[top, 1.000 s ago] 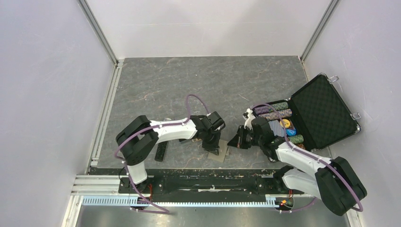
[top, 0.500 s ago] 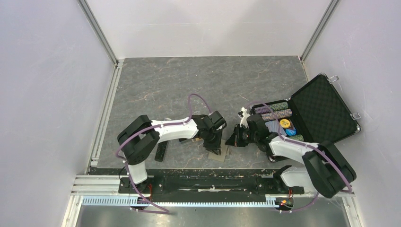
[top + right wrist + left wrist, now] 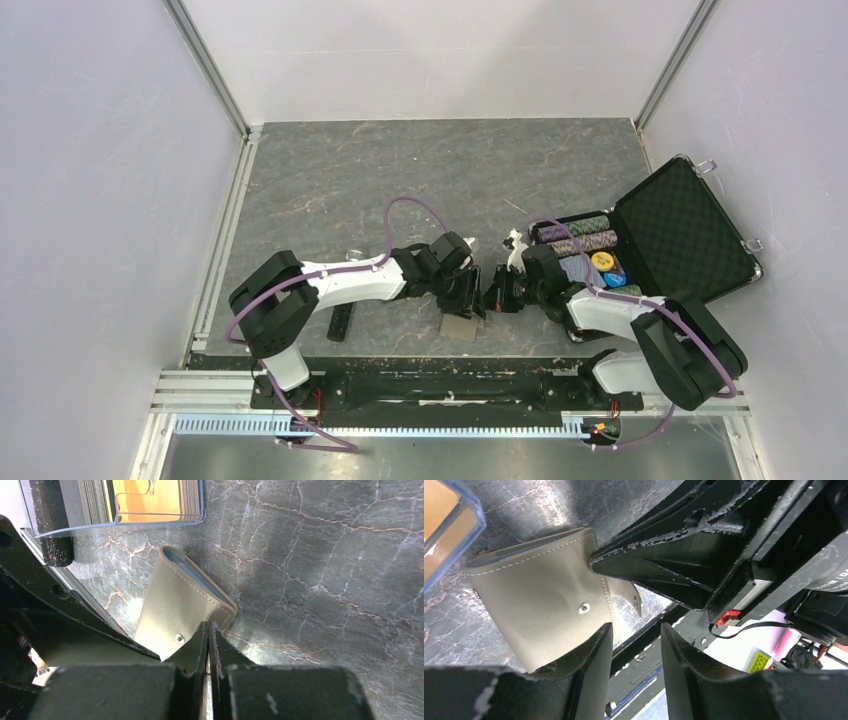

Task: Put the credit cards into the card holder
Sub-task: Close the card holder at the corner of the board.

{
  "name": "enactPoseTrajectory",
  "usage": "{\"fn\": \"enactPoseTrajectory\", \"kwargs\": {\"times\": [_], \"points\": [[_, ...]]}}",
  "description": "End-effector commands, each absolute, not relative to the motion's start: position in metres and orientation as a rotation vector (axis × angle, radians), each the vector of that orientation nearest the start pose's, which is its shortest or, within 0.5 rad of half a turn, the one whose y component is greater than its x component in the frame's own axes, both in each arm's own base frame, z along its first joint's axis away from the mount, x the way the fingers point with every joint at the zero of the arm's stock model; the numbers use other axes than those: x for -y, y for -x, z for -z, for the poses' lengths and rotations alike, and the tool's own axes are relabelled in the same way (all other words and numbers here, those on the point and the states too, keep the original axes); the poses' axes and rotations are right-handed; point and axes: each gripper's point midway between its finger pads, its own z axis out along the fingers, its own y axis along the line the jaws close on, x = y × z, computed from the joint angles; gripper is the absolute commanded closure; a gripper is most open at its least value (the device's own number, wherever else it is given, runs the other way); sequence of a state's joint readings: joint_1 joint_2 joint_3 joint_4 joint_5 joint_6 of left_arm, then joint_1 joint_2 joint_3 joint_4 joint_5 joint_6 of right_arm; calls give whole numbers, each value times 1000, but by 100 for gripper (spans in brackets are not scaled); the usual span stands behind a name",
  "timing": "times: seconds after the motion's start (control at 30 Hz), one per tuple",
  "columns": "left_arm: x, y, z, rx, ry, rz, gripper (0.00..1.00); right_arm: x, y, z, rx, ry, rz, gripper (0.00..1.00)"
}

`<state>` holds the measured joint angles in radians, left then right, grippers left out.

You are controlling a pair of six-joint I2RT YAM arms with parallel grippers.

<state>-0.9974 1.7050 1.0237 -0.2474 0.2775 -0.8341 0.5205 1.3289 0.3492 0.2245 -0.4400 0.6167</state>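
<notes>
Quick update. The card holder (image 3: 176, 605) lies flat and folded on the grey table (image 3: 400, 170), near its front edge and between the two arms. Grey-tan side and snap face up, with a sliver of the pale blue inside showing along one edge.

The left gripper (image 3: 635, 630) has its fingers (image 3: 586, 675) spread with nothing between them. One finger just overlaps the holder's near edge, so it isn't gripping anything. A second ago it sat close by the holder and hid only part of it from above. Now that arm is stretched further toward the right arm, and the holder shows mostly uncovered just on the near side of it.

The right gripper (image 3: 209, 627) is pinched fully closed, its tip touching the holder's edge by the snap. It has barely moved sideways, but the two grippers are now almost nose to nose where there was a clear gap before.

The holder itself has barely shifted, if at all.

A clear box (image 3: 150, 500) holding an orange-faced stack sits just past the holder. The open chip case (image 3: 685, 235) with its poker chips (image 3: 583, 232) and the black bar (image 3: 340, 321) haven't budged.
</notes>
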Motion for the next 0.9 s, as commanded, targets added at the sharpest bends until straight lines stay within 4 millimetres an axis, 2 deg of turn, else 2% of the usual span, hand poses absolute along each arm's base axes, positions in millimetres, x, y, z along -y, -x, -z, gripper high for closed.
{"fn": "enactPoseTrajectory", "kwargs": {"times": [0.0,0.37,0.57,0.67,0.87], "points": [[397,-154,-77,-2732,-365,1074,53,-220,-194,-18,-2493,127,-1017,100],[399,-163,-62,-2752,-361,997,62,-218,-194,-19,-2493,128,-1010,100],[401,-166,-62,-2739,-362,993,80,-218,-193,-18,-2498,128,-1009,100],[400,-168,-63,-2733,-362,983,96,-218,-193,-19,-2496,130,-1010,100],[383,-171,-64,-2752,-326,862,98,-218,-194,-20,-2495,132,-1007,100]]}}
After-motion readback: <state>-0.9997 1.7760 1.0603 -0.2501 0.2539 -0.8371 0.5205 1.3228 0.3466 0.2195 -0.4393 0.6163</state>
